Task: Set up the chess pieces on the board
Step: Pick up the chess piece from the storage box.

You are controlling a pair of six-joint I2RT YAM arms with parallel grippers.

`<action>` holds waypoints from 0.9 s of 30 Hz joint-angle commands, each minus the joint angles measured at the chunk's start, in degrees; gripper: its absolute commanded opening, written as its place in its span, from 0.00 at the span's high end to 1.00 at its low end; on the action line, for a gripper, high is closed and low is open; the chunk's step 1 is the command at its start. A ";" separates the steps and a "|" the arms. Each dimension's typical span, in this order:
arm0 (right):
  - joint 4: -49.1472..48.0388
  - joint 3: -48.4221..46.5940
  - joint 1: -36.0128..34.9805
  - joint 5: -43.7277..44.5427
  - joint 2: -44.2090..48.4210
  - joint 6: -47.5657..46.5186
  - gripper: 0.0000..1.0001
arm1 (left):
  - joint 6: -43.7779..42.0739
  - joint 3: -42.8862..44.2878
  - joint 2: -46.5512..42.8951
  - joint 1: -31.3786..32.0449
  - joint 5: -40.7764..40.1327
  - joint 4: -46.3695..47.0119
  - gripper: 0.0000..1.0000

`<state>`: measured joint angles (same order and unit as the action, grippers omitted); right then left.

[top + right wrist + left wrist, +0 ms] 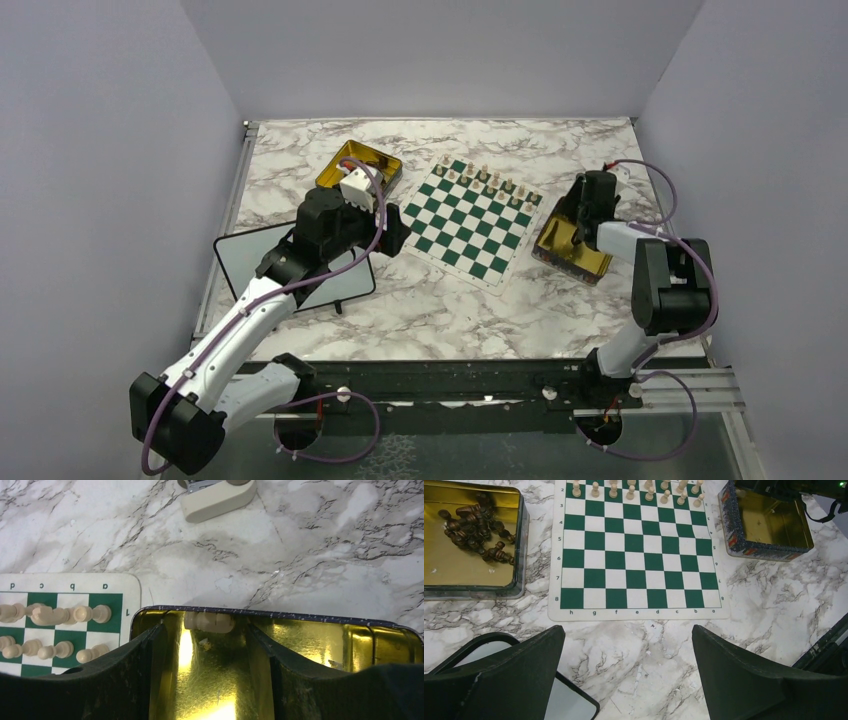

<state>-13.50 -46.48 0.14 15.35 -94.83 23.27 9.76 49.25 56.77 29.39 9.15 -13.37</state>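
Right gripper [207,630]: jaws partly open and empty, lowered into the right tin [310,617]. One pale piece [209,621] lies on its side between the fingertips, against the tin's far wall, touching neither finger.

Left gripper [627,630]: jaws spread wide and empty, above the marble table [774,595], just off one edge of the board [636,555].

Pale pieces [631,490] stand in two rows along the opposite edge. Dark pieces [474,527] lie heaped in the left tin [520,545].

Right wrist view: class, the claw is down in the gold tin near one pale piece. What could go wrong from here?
1. The pale piece seems to lie sideways against the gold tin wall; the right claw may jam there or nudge it away.
2. Gripped sideways, it might land tipped and knock the crowded pale rows on the board.
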 commanded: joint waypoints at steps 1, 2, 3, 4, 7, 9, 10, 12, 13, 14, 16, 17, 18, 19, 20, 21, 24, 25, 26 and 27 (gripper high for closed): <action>1.90 -2.74 0.91 0.35 -1.69 -1.74 0.37 | -0.79 -0.56 -1.46 0.32 -1.65 0.50 0.03; 2.07 -2.86 0.91 0.75 -1.87 -2.18 0.37 | -0.84 -0.56 -1.53 0.32 -1.83 0.47 0.03; 2.10 -3.03 0.91 1.07 -2.04 -2.79 0.37 | -0.88 -0.56 -1.59 0.32 -2.04 0.48 0.03; 2.04 -3.15 0.91 1.19 -2.23 -3.41 0.38 | -0.88 -0.63 -1.71 0.32 -2.19 0.53 0.03; 1.32 -3.35 0.91 -0.45 -2.89 -6.28 0.40 | -0.97 -0.73 -1.92 0.32 -2.62 0.53 0.03; 0.57 -3.14 0.91 -2.31 -3.27 -8.41 0.40 | -0.96 -0.78 -1.89 0.32 -2.70 0.62 0.03; 0.43 -2.97 0.91 -2.46 -3.45 -9.08 0.41 | -0.97 -0.82 -1.85 0.32 -2.77 0.62 0.03; -0.32 -2.26 0.91 -2.51 -3.65 -10.48 0.41 | -0.97 -0.82 -1.76 0.32 -2.65 0.71 0.03; -0.71 -2.01 0.91 -2.59 -3.76 -11.05 0.41 | -0.97 -0.83 -1.72 0.32 -2.68 0.80 0.03; -0.97 -1.87 0.96 -2.61 -3.85 -11.32 0.41 | -0.97 -0.83 -1.68 0.32 -2.63 0.80 0.03; -1.57 -1.73 0.91 -3.48 -4.09 -11.72 0.42 | -0.95 -0.80 -1.59 0.32 -2.52 0.82 0.03; -2.05 -1.59 0.91 -3.97 -4.20 -11.87 0.42 | -0.89 -0.82 -1.60 0.32 -2.44 0.80 0.03; -2.45 -1.57 0.91 -4.29 -4.34 -11.92 0.42 | -0.88 -0.87 -1.60 0.32 -2.42 0.87 0.03; -2.77 -1.56 0.91 -4.40 -4.50 -11.85 0.42 | -0.87 -0.91 -1.59 0.32 -2.40 0.88 0.03; -2.82 -1.68 0.91 -4.41 -4.76 -11.91 0.42 | -0.88 -0.87 -1.63 0.32 -2.41 0.88 0.03; -2.50 -2.01 0.91 -4.39 -5.06 -12.01 0.42 | -0.96 -0.90 -1.63 0.32 -2.46 0.95 0.03; -2.09 -2.54 0.91 -4.54 -5.82 -12.28 0.42 | -0.97 -0.99 -1.81 0.32 -2.77 0.89 0.02; -2.04 -2.63 0.91 -4.37 -5.95 -12.21 0.42 | -0.97 -1.00 -1.79 0.32 -2.74 0.89 0.03; -2.00 -2.57 0.91 -4.07 -6.10 -11.89 0.42 | -0.97 -1.00 -1.76 0.32 -2.69 0.89 0.03; -2.05 -2.52 0.91 -3.80 -6.20 -11.77 0.42 | -0.96 -1.00 -1.69 0.32 -2.68 0.90 0.03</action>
<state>-14.06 -48.49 0.86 12.10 -99.79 11.92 9.32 48.93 56.14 29.39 7.57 -13.37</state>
